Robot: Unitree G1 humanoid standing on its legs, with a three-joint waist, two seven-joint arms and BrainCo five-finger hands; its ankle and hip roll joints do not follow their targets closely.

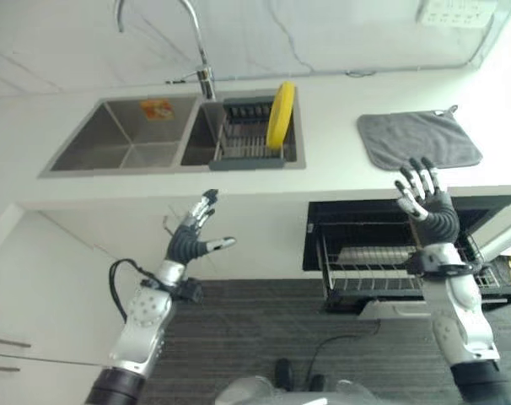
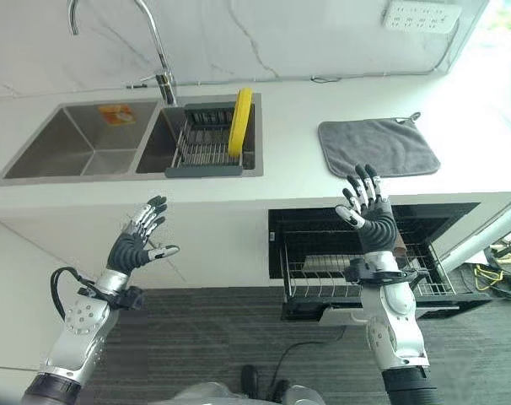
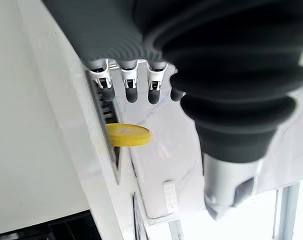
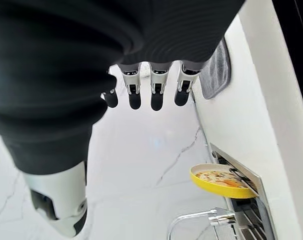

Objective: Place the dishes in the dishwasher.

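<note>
A yellow plate (image 1: pixel 280 115) stands on edge in a dark dish rack (image 1: pixel 247 143) in the right basin of the steel sink (image 1: pixel 112 135). The plate (image 4: pixel 222 181) carries food residue on its face. The dishwasher (image 1: pixel 382 245) under the counter is open, its wire rack (image 1: pixel 373 270) pulled out. My left hand (image 1: pixel 190 236) is raised in front of the cabinet below the sink, fingers spread and holding nothing. My right hand (image 1: pixel 426 202) is raised in front of the dishwasher opening, fingers straight and spread, holding nothing.
A grey cloth mat (image 1: pixel 417 139) lies on the white counter right of the sink. A curved tap (image 1: pixel 196 51) rises behind the basins. A sticker (image 1: pixel 157 108) shows in the left basin. Dark ribbed flooring (image 1: pixel 264 329) lies below.
</note>
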